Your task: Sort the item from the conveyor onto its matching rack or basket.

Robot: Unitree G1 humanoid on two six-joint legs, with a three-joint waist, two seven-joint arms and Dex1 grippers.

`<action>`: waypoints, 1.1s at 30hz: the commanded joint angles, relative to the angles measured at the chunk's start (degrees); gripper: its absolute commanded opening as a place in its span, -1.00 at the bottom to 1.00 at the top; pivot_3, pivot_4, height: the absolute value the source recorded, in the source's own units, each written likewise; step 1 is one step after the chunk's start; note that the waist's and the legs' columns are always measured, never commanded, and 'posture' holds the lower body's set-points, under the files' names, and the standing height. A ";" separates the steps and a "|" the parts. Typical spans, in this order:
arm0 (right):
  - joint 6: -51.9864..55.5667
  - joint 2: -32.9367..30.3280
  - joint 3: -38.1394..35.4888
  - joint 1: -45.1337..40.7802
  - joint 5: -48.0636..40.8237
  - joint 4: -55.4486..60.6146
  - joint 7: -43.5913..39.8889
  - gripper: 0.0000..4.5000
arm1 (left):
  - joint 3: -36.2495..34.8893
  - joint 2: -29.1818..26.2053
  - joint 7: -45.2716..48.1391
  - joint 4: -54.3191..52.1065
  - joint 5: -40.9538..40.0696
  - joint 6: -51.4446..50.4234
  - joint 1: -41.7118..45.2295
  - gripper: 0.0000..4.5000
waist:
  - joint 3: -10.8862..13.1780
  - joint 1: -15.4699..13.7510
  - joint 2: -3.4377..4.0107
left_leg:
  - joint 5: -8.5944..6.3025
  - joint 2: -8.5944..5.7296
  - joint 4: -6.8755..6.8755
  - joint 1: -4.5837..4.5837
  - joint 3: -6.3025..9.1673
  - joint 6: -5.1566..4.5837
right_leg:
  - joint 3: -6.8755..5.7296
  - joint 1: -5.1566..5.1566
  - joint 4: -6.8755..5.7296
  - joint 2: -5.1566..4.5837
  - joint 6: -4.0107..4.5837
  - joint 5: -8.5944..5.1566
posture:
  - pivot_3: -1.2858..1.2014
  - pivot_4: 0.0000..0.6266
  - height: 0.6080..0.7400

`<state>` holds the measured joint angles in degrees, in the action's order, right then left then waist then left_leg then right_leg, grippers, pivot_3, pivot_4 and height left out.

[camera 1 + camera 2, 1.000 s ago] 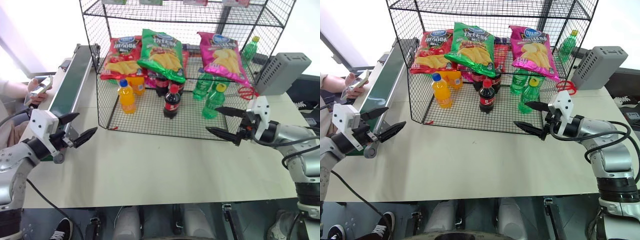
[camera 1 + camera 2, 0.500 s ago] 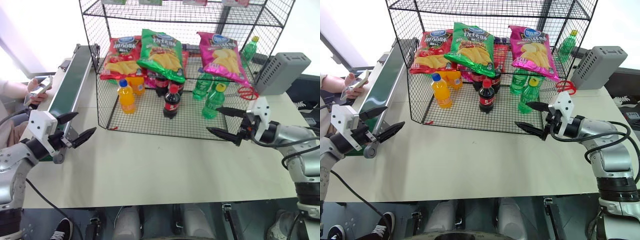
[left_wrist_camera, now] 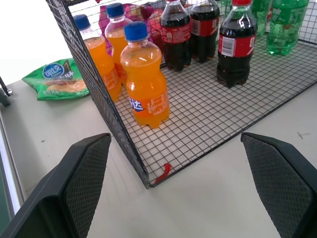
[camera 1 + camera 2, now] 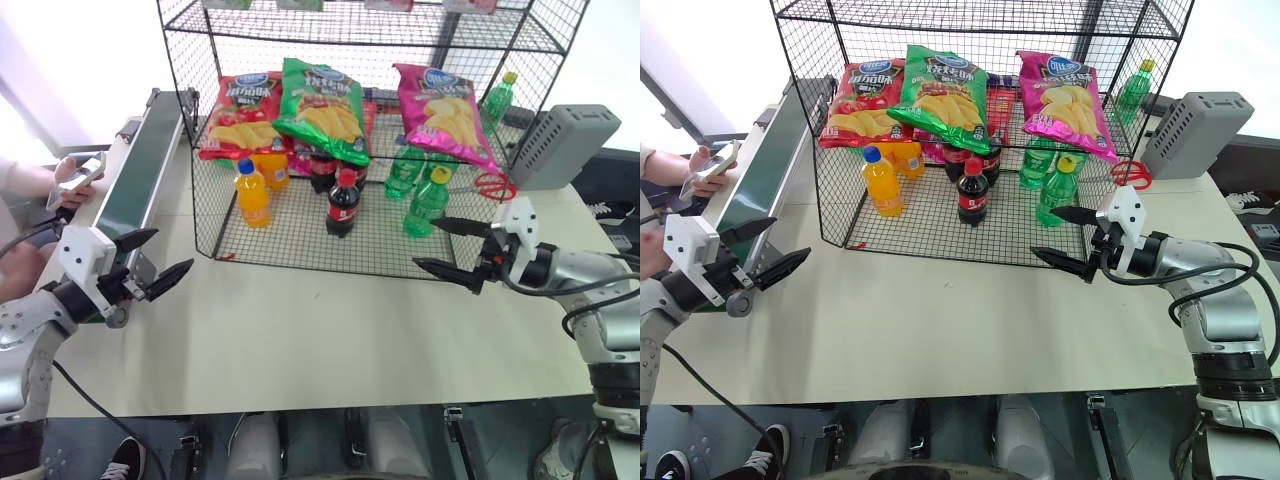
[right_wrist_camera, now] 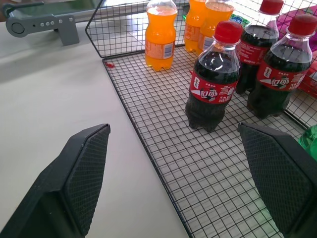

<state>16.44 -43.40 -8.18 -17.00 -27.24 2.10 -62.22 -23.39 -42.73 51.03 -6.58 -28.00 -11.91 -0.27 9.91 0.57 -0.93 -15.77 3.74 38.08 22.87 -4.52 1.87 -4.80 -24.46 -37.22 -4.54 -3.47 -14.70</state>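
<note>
Currently, my left gripper spread wide beside the conveyor, my right gripper spread wide before the rack, pink crisp bag shelved inside.

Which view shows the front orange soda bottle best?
The left wrist view: the front orange soda bottle stands close and whole, label readable, behind the rack's side mesh corner. The right wrist view shows it farther off with its cap cut off. The head views show it whole but distant.
</note>
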 commanded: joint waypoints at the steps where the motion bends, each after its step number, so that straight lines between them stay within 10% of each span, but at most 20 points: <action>1: -1.34 0.11 -0.70 -0.90 -0.07 0.84 -0.17 0.91 | -1.07 -0.65 0.21 -0.75 0.03 0.92 0.10 1.00 | 0.00 0.00 0.00 | 0.00 0.00 0.00 0.00 0.00 0.00 | 0.00 0.00 0.00 0.00 0.00 0.00 | 0.03 -0.52 1.00; 33: -4.01 0.60 0.53 -2.00 2.06 -1.31 -0.50 0.91 | 0.05 -0.04 -0.88 -1.78 1.07 0.54 0.85 1.00 | 0.00 0.02 0.00 | 0.00 0.00 0.00 -0.01 0.00 0.00 | 0.00 0.00 -0.01 0.00 0.00 0.00 | 0.03 -0.52 1.00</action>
<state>13.71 -43.13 -7.18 -18.13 -24.97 0.59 -62.63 -23.00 -42.54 50.48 -6.82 -26.79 -11.97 0.02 9.91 0.59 -0.93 -15.77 3.74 38.08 22.86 -4.52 1.87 -4.80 -24.46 -37.23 -4.53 -3.47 -14.70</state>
